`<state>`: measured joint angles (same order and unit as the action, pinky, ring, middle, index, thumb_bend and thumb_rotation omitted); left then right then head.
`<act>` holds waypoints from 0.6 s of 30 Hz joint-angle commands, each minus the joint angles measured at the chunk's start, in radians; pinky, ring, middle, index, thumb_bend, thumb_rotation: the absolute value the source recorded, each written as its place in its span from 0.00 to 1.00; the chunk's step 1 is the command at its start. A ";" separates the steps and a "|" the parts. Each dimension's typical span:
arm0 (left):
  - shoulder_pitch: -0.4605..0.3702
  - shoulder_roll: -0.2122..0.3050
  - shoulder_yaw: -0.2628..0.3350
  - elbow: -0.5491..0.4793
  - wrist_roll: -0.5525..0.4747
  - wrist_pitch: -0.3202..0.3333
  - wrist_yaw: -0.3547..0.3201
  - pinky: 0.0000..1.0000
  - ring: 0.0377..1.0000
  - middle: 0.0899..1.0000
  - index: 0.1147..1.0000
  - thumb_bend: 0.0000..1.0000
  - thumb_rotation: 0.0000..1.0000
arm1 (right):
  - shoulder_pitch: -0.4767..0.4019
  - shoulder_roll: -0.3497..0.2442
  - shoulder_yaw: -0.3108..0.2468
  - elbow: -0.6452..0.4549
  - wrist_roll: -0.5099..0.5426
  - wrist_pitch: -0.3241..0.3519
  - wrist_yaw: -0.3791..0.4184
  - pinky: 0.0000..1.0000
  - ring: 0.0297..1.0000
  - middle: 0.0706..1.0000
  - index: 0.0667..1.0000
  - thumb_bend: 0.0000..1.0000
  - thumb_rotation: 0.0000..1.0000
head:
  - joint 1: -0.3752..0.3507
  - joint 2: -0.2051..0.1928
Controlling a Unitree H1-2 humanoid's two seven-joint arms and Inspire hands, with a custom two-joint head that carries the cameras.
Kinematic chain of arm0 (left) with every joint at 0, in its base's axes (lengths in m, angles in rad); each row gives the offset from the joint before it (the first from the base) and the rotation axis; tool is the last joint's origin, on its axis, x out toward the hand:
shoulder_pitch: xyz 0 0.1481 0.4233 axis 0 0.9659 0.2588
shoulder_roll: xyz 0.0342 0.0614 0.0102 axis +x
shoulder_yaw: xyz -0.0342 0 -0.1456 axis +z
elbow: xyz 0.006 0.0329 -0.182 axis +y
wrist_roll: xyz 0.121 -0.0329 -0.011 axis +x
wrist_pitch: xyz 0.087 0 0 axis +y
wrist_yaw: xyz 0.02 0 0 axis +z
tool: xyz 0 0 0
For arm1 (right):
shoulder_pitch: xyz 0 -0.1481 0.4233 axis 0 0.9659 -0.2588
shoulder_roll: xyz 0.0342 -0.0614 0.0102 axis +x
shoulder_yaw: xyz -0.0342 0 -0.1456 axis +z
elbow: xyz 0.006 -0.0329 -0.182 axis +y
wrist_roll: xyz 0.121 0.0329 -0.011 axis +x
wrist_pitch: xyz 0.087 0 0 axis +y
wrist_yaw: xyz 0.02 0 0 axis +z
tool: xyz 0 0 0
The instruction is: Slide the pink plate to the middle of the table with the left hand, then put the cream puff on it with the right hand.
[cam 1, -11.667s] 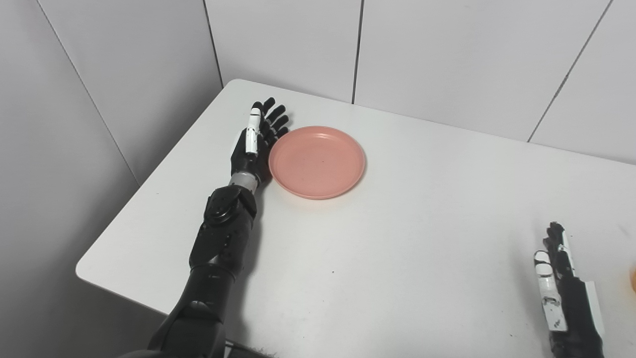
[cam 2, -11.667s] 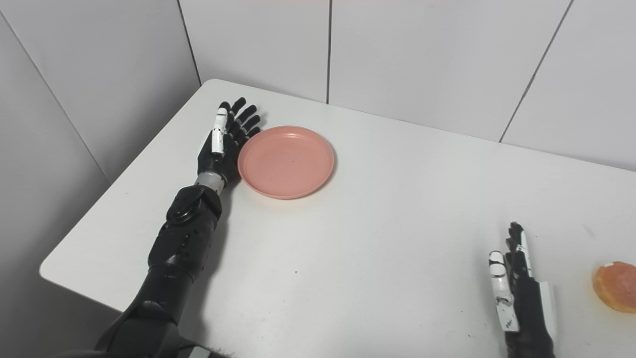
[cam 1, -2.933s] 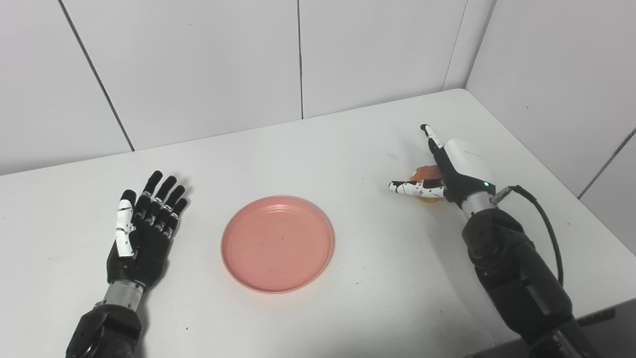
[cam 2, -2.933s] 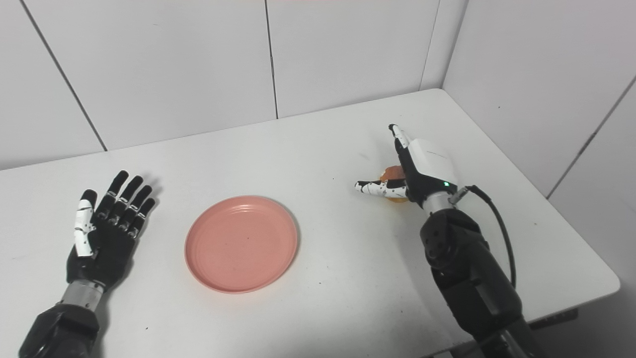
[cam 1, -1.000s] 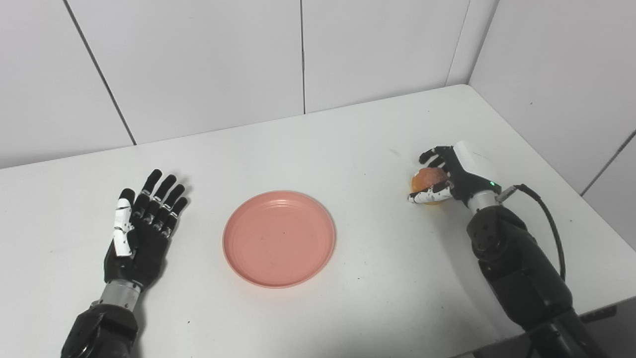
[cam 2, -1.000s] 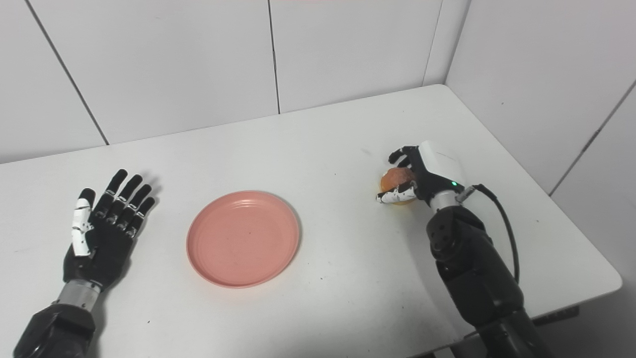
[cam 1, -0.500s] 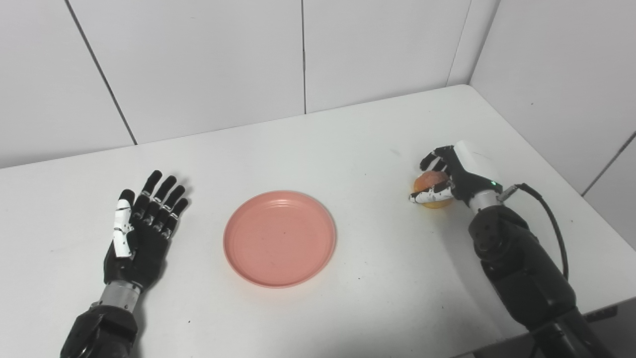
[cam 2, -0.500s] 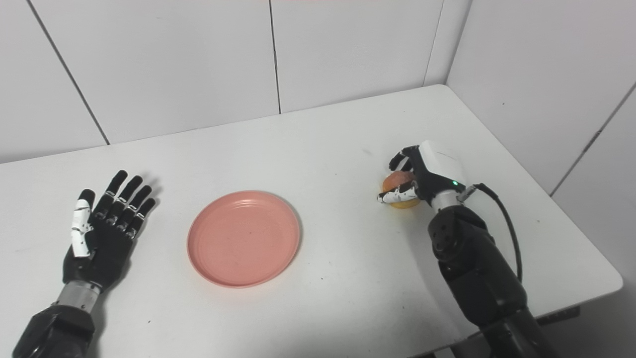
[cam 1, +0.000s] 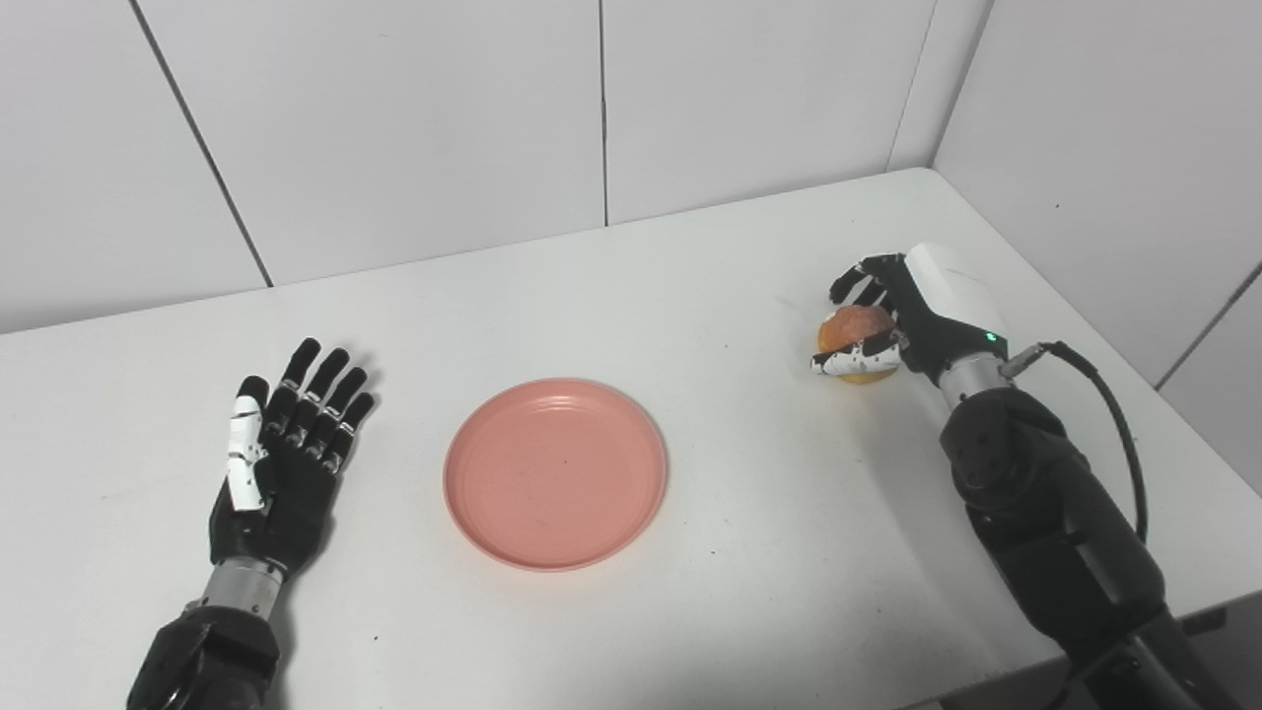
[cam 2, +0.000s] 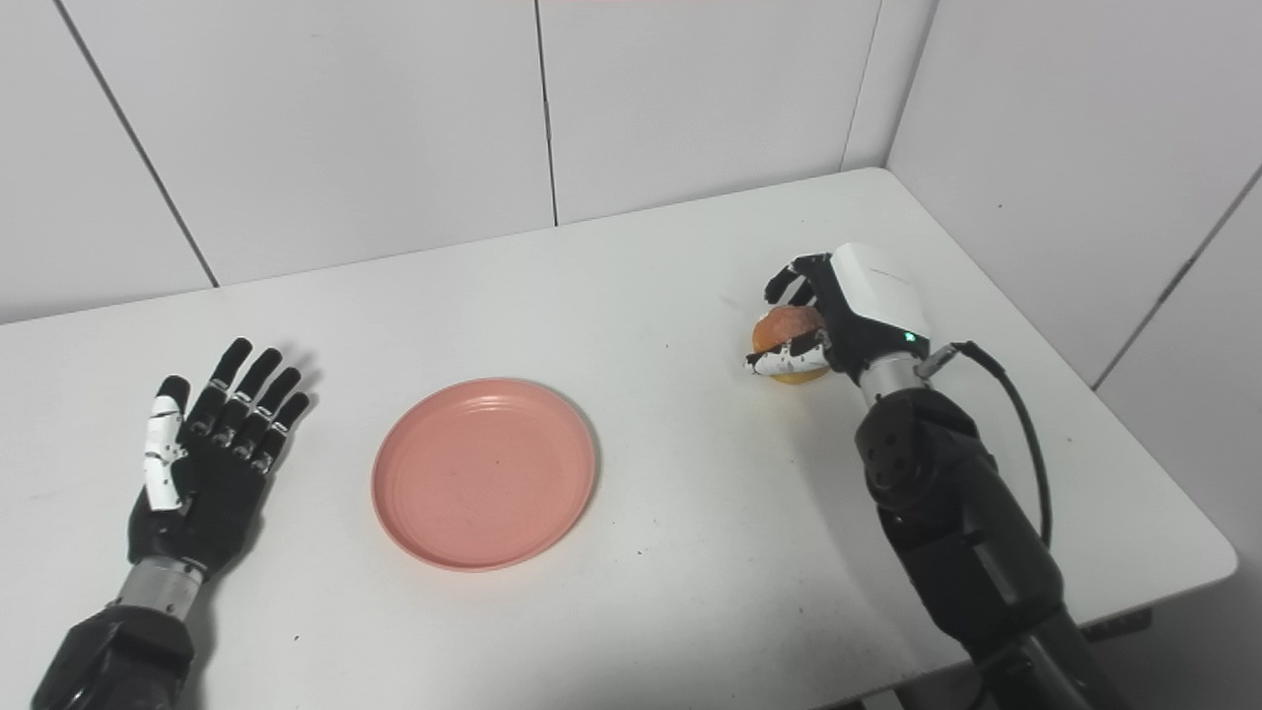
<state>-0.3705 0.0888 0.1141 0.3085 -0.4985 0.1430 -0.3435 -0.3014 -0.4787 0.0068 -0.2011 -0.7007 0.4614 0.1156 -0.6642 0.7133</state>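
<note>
The pink plate [cam 1: 555,473] lies flat and bare near the middle of the white table [cam 1: 690,296]. Far to its right, my right hand [cam 1: 902,316] is shut on the golden-brown cream puff [cam 1: 856,331], fingers over its top and thumb under its front, holding it a little above the tabletop. My left hand [cam 1: 281,454] rests flat on the table left of the plate, open, fingers spread, a hand's width clear of the rim.
White wall panels [cam 1: 394,118] close the table's back and right sides. The table's right edge [cam 1: 1104,325] runs just beyond my right arm, whose black cable [cam 1: 1119,414] loops beside it.
My right hand closed on the cream puff about a second ago and has since lifted it slightly off the table. The plate and left hand have not moved.
</note>
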 commanded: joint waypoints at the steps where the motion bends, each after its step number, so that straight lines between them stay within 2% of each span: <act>1: 0.055 -0.015 -0.017 0.048 0.041 0.064 0.042 0.97 0.95 0.95 0.94 0.42 1.00 | -0.053 -0.005 -0.002 -0.067 -0.026 0.005 0.005 0.35 0.40 0.40 0.50 0.52 0.00 | 0.012 0.001; 9: 0.063 -0.038 -0.026 0.032 0.042 0.056 0.041 0.99 0.96 0.96 0.96 0.42 1.00 | -0.104 0.011 0.031 -0.129 -0.044 -0.007 0.077 0.34 0.38 0.39 0.50 0.52 0.00 | 0.103 0.009; 10: 0.066 -0.044 -0.031 0.027 0.053 0.051 0.049 0.99 0.96 0.96 0.96 0.42 1.00 | -0.113 0.015 0.040 -0.135 -0.036 -0.011 0.086 0.34 0.38 0.39 0.50 0.52 0.00 | 0.145 0.014; 12: 0.071 -0.054 -0.039 0.017 0.069 0.045 0.060 0.98 0.95 0.95 0.95 0.42 1.00 | -0.124 0.022 0.054 -0.144 -0.030 -0.015 0.102 0.33 0.38 0.39 0.50 0.52 0.00 | 0.166 0.016; 17: 0.089 -0.082 -0.061 -0.029 0.110 0.050 0.096 0.97 0.95 0.94 0.93 0.42 1.00 | -0.165 0.071 0.139 -0.133 -0.061 -0.018 0.130 0.31 0.36 0.38 0.50 0.52 0.00 | 0.256 0.022; 18: 0.091 -0.086 -0.063 -0.037 0.116 0.053 0.103 0.96 0.94 0.94 0.93 0.42 1.00 | -0.170 0.080 0.150 -0.128 -0.061 -0.018 0.133 0.31 0.37 0.38 0.50 0.52 0.00 | 0.256 0.022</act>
<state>-0.3354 0.0131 0.0652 0.2365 -0.4199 0.1363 -0.2802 -0.4272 -0.4074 0.1509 -0.3053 -0.7517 0.4624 0.2524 -0.4099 0.7347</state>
